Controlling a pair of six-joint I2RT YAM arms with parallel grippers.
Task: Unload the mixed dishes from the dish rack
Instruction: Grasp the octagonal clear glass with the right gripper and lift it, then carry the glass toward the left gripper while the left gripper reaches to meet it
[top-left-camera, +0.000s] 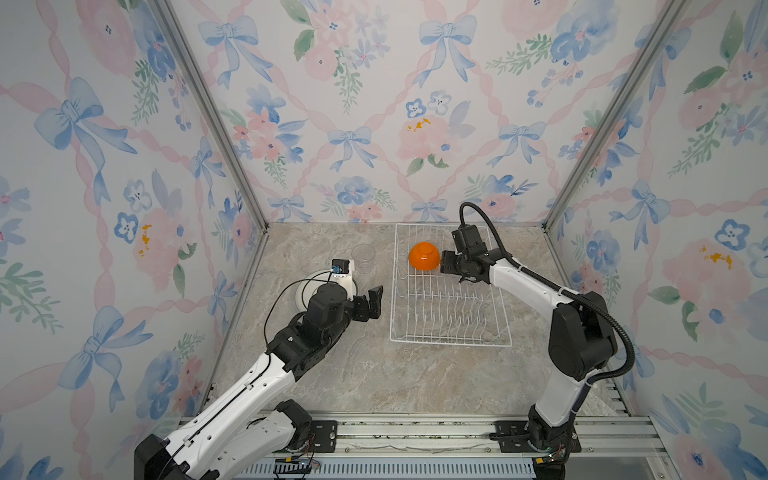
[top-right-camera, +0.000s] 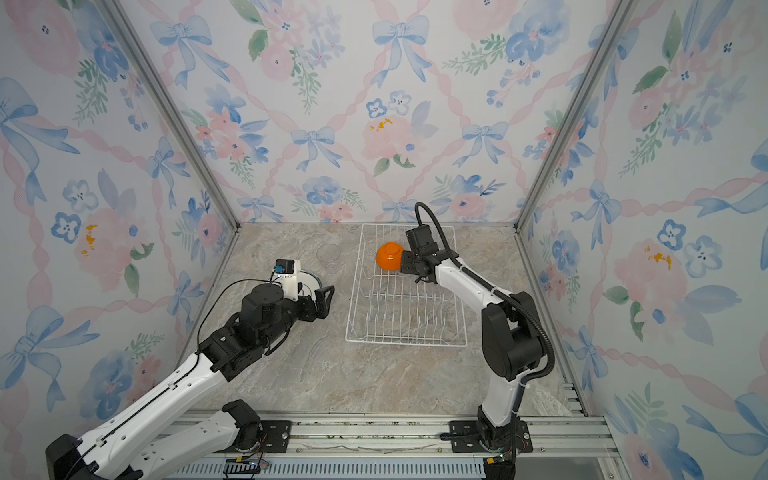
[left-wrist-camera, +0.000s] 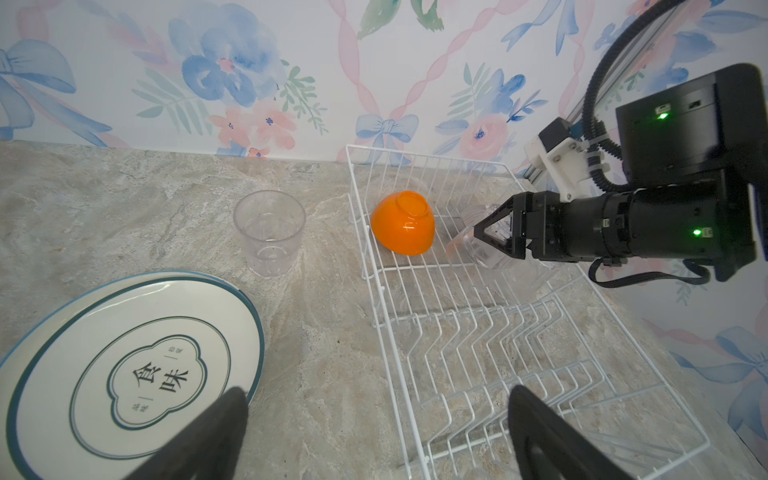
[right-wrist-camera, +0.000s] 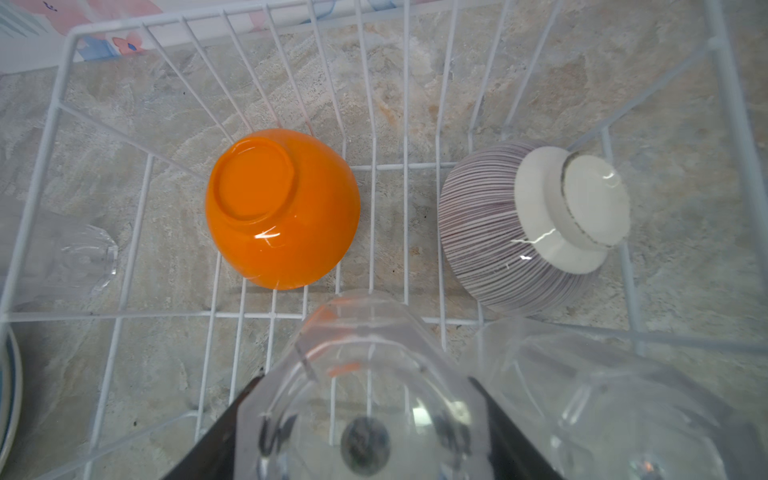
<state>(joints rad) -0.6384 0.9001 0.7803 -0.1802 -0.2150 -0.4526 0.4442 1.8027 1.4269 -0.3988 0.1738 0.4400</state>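
Right tool (right-wrist-camera: 365, 395) of mine is closed on a clear tumbler (right-wrist-camera: 374, 332) inside the dish rack (top-left-camera: 449, 309), jaws pressing its two sides. At the rack's far end an orange bowl (right-wrist-camera: 282, 208) and a striped bowl (right-wrist-camera: 490, 232) sit upside down. Left tool (top-left-camera: 371, 304) gapes wide, holding nothing, just outside the rack above the tabletop (top-left-camera: 374, 374). Off that same side of the rack are an upright tumbler (left-wrist-camera: 269, 232) and a plate (left-wrist-camera: 124, 353).
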